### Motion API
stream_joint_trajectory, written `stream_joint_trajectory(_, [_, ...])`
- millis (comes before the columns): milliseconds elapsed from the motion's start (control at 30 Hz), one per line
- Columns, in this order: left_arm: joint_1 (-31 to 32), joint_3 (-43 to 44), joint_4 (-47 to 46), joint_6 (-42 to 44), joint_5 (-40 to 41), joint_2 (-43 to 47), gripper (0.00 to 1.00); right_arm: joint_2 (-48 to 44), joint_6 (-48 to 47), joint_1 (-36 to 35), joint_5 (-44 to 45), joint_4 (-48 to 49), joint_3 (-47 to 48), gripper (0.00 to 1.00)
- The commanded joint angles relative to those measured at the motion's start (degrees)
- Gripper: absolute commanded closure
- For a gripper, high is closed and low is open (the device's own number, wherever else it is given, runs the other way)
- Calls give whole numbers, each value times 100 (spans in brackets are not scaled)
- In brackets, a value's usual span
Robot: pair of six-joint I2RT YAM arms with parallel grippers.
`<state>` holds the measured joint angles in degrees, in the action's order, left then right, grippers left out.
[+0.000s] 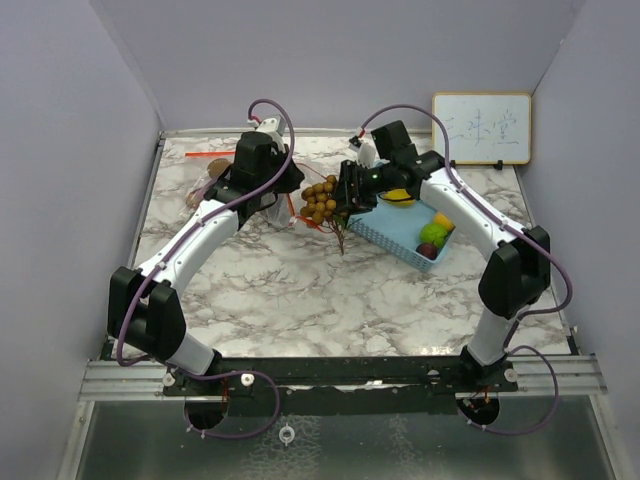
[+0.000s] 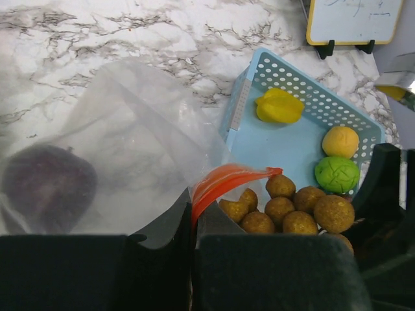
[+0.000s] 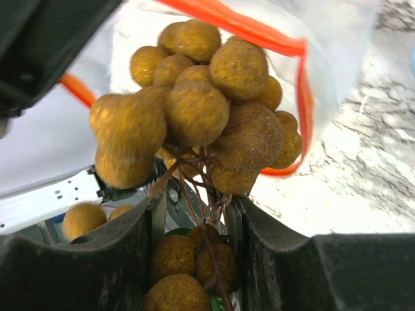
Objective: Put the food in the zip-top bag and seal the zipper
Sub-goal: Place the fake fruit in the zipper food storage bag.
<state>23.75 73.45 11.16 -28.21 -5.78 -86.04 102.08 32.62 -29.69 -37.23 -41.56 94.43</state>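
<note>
Left gripper (image 2: 193,233) pinched tight on bag (image 2: 130,142) at its orange zipper edge. Right gripper (image 3: 194,223) clamps grape bunch (image 3: 194,110) by the stems, berries at the bag mouth. Purple fruit (image 2: 48,188) lies inside bag. Yellow fruit (image 2: 279,107), orange fruit (image 2: 340,141), green fruit (image 2: 337,173) sit in blue basket (image 2: 285,149)

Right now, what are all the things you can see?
zip-top bag: one, clear, orange zipper, left of basket
dark round thing: one, purple, seen through the bag
brown grape bunch: one, at bag's mouth
basket: one, light blue, on table
yellow fruit, orange fruit, lime-green fruit, purple fruit: one each, in basket
whiteboard: one, white, back right
table: one, marble
left gripper: black, pinching bag's edge
right gripper: black, gripping grape stems
</note>
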Motion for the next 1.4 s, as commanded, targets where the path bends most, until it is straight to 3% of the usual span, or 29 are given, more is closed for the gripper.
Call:
stream_joint_trajectory(0, [74, 224, -230, -117, -397, 146, 100, 246, -126, -83, 601, -448, 317, 80])
stream_joint_trajectory(100, [128, 211, -255, -156, -511, 96, 100, 575, -356, -234, 870, -804, 1061, 79])
stream_joint_trajectory(233, [219, 261, -274, -135, -582, -58, 100, 794, -607, -464, 492, -813, 1499, 78])
stream_joint_trajectory(500, [263, 552, -169, -70, -693, -281, 100, 664, -917, -622, 527, -662, 957, 78])
stream_joint_trajectory(600, [277, 662, -84, -147, -774, -286, 100, 542, -853, -621, 1359, -527, 565, 79])
stream_joint_trajectory(700, [292, 652, -25, -366, -977, -231, 100, 274, -545, -625, 2594, -38, 156, 76])
stream_joint_trajectory(833, [392, 490, 78, -548, -1084, -55, 100, -208, -220, -610, 3251, 1483, -345, 75])
stream_joint_trajectory(933, [449, 436, 243, -568, -1112, -6, 100, -522, -42, -617, 3264, 2522, -635, 74])
stream_joint_trajectory(1067, [498, 289, 281, -606, -1138, 25, 100, -594, -19, -617, 2909, 3167, -664, 73])
stream_joint_trajectory(1200, [504, 372, 333, -611, -1202, 17, 100, -537, -8, -609, 2536, 3461, -795, 70])
stream_joint_trajectory(1367, [508, 633, 334, -1010, -1452, 17, 100, -354, 26, -617, 2815, 3281, -1064, 69])
